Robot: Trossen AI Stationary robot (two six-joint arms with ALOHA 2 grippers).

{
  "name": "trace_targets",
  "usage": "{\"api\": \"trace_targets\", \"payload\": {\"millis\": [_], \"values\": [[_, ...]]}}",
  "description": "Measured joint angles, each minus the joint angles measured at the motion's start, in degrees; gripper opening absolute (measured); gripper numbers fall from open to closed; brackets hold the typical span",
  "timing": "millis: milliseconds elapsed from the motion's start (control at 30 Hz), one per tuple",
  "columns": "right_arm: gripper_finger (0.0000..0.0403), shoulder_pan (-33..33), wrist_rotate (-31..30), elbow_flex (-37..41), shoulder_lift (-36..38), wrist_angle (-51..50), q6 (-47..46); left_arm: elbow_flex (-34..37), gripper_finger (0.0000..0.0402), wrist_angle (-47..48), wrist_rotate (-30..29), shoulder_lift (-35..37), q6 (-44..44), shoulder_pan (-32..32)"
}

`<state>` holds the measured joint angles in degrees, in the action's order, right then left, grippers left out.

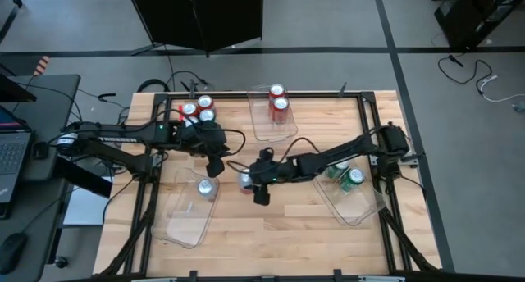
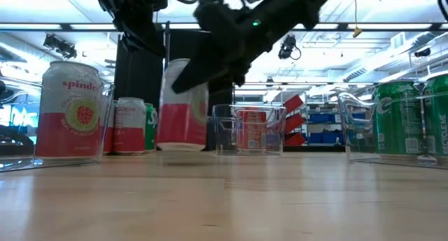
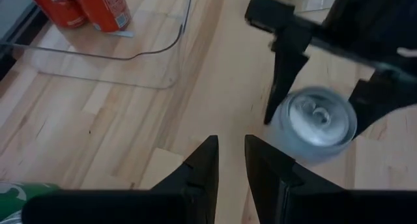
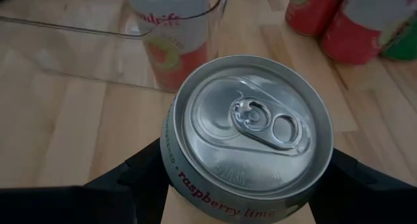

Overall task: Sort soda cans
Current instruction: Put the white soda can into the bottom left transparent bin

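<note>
Wooden tabletop [image 1: 279, 233] carries clear plastic bins and soda cans. At its middle, the right gripper [image 1: 248, 182] pinches a white raspberry lime can [image 4: 247, 146] by its sides, upright. Just beyond that can stands another white can [image 1: 206, 188], lettered "Spindrift", inside a clear bin [image 1: 187, 216]. The left gripper [image 1: 215, 164] hovers beside the held can, fingers nearly pressed together, holding nothing. Farther from it, red cans [image 1: 279, 103] sit in another bin [image 1: 261, 126].

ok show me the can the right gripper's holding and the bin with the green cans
held can [image 4: 251, 136]: right wrist view, on its silver top.
right gripper [image 1: 248, 181]: high view, between its fingertips.
green-can bin [image 1: 358, 213]: high view, bare near corner.
</note>
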<state>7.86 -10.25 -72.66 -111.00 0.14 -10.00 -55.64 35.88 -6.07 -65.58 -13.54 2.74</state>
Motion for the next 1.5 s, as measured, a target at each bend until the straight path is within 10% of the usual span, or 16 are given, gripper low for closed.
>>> {"api": "trace_targets", "payload": {"millis": [533,767,1333,1500], "values": [[0.0276,-1.4,1.13,-6.2,-6.62,0.15,2.57,0.0,0.0078,1.0,0.39,0.0,-0.28,-0.17],[0.0386,-1.42,1.47,-6.05,-6.39,1.57,2.61,0.0,0.0078,1.35,0.52,0.0,-1.7,-0.24],[0.0327,0.92,-0.29,-5.99,9.64,-22.69,10.74,0.0,0.0078,0.89,2.33,0.0,-0.07,-0.22],[0.0248,3.32,-8.73,-2.07,14.39,-27.88,12.72,-1.43,0.0073,1.03,6.47,-0.42,2.26,-0.22]]}}
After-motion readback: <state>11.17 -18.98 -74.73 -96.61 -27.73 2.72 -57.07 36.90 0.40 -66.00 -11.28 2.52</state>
